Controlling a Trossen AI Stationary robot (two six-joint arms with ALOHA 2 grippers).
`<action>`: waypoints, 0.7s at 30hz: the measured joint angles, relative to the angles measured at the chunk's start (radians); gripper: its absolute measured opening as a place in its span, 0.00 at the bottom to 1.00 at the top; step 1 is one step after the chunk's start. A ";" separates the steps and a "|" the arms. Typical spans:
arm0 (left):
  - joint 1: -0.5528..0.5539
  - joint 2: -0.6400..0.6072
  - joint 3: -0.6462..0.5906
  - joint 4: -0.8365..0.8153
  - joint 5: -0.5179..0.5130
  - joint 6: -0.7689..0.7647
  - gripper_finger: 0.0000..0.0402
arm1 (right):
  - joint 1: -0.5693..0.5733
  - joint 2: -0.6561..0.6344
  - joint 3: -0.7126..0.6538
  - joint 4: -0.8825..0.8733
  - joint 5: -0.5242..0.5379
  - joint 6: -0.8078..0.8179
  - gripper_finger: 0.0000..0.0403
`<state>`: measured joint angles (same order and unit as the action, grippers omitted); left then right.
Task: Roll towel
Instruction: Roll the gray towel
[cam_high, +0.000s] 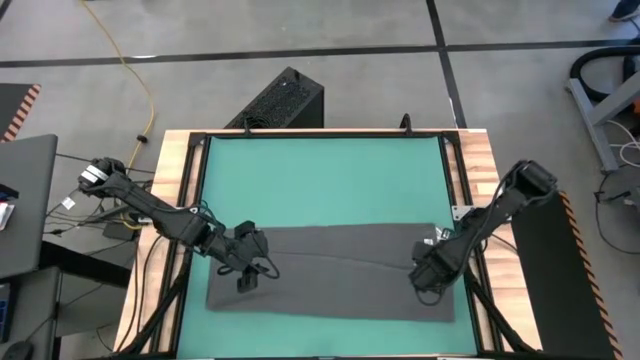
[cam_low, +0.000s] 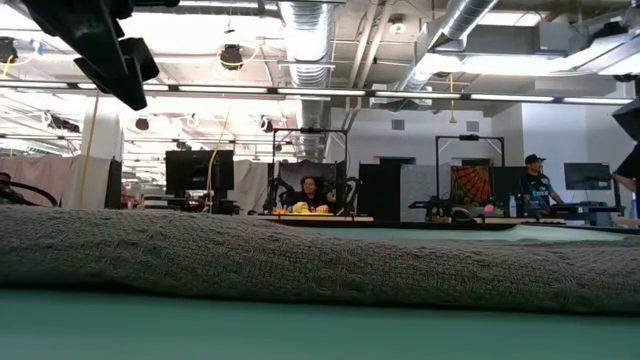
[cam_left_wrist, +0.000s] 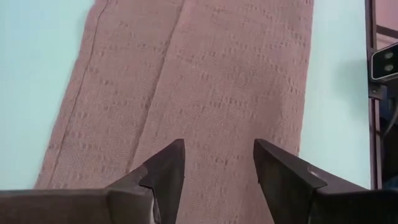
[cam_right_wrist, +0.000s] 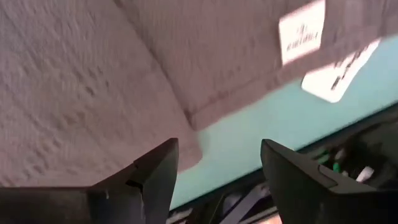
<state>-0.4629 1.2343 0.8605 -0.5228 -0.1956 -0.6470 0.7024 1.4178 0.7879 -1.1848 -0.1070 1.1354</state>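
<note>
The towel is spread flat; the left gripper and right gripper are held wide, empty. One edge should be pinched evenly and rolled tight.

Towel: matt, rough-knit cloth; table: smooth green mat, wood rim.

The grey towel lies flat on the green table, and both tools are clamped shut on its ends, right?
Not quite. The towel does lie flat on the table, but the left tool and right tool are open, holding nothing; the wrist views show it.
</note>
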 joint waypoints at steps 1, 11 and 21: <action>0.000 0.000 0.000 0.000 0.000 -0.002 0.45 | 0.006 -0.009 -0.008 0.011 -0.022 0.024 0.63; 0.000 0.000 0.000 0.009 -0.002 -0.005 0.45 | 0.095 -0.054 -0.099 0.185 -0.058 0.190 0.63; 0.000 0.000 0.000 0.009 -0.002 -0.009 0.45 | 0.123 -0.058 -0.156 0.261 -0.059 0.219 0.63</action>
<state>-0.4629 1.2343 0.8605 -0.5140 -0.1978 -0.6563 0.8251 1.3595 0.6319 -0.9236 -0.1664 1.3544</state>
